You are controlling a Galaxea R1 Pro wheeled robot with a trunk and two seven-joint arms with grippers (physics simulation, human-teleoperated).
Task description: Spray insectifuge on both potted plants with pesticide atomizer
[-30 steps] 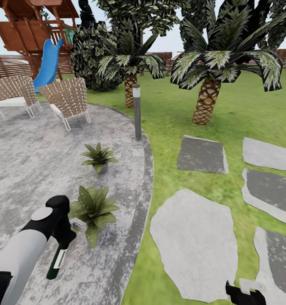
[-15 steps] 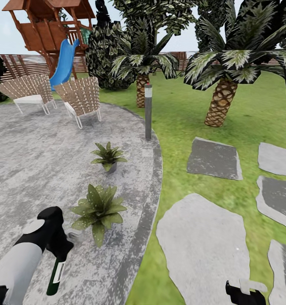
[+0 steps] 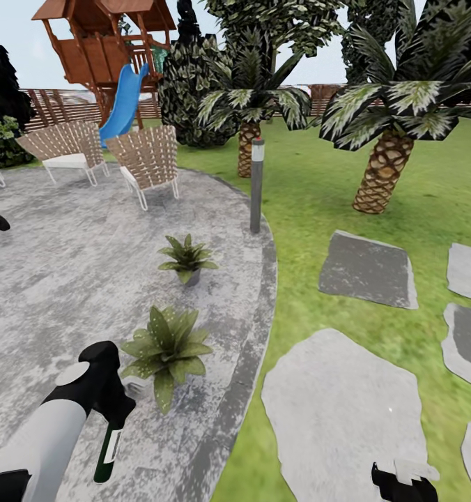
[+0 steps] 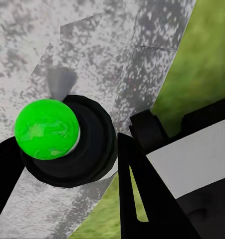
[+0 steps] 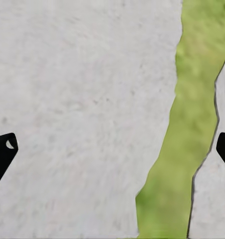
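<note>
The left gripper (image 3: 113, 411) is clamped on the pesticide atomizer (image 3: 109, 446), which hangs below it over the round paved patio (image 3: 68, 279), bottle pointing down toward the paving. In the left wrist view the atomizer's bright green tip (image 4: 46, 128) sits between the dark fingers (image 4: 142, 199), with paving and a strip of grass behind it. The right gripper (image 3: 403, 481) hangs low over a pale stepping stone (image 3: 340, 411), well off the patio's edge; in the right wrist view its two fingertips (image 5: 2, 154) stand far apart at the picture's sides, open and holding nothing, over the stone and a band of lawn (image 5: 192, 124).

Just beside the left gripper, toward the patio's curved rim, is the nearer potted plant (image 3: 167, 348), a rosette of broad olive leaves. Farther in along the same rim stands the second potted plant (image 3: 187, 256) in its small grey pot. Beyond it a slim grey post lamp (image 3: 256, 185) rises at the patio's edge. Across the patio are three woven chairs (image 3: 148, 164). Off the patio, on the lawn, stand two palms (image 3: 385, 160), and behind the chairs a wooden play tower with a blue slide (image 3: 124, 104) before the slatted fence (image 3: 54, 104).
</note>
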